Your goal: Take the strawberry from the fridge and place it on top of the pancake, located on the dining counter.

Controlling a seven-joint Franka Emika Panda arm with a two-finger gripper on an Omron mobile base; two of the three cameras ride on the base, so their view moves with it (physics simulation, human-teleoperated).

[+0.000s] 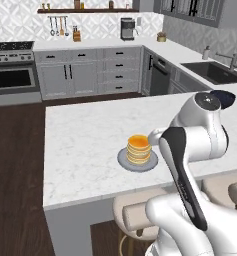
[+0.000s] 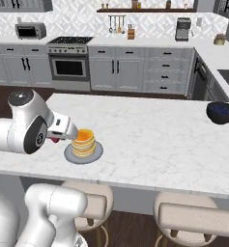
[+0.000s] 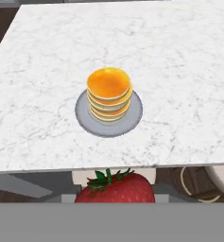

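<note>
On the dining counter (image 3: pixel 189 61) — one pancake (image 3: pixel 109 93) stack; jaws clamped on one strawberry (image 3: pixel 116 188).

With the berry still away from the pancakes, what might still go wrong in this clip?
The strawberry is held in the gripper in front of the counter, short of the pancake's top, so an early release would likely drop it onto a stool or the floor. The stack is narrow and the berry rounded; it may roll off onto the plate. A low approach might knock the stack.
</note>
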